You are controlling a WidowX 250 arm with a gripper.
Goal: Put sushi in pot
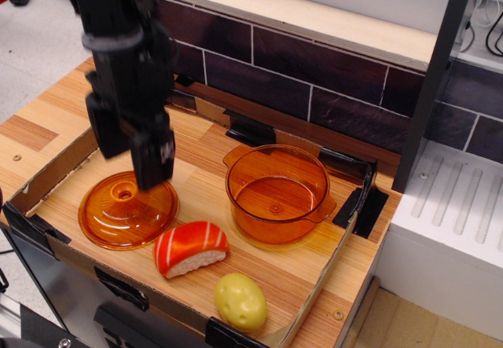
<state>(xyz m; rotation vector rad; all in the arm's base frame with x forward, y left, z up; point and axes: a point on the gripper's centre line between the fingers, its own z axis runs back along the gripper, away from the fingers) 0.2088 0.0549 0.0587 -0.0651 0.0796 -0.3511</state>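
Observation:
The sushi [191,247], orange-red with white stripes over white rice, lies on the wooden tray floor near the front edge. The translucent orange pot [277,193] stands upright and empty to its right and farther back. My black gripper [130,158] hangs above the flat orange lid, up and left of the sushi. Its jaws are apart and nothing is between them.
The flat orange lid [128,209] with a knob lies left of the sushi. A yellow potato toy [241,301] sits at the front of the tray. A low cardboard wall [55,171] rims the tray. A dark brick wall [314,73] stands behind.

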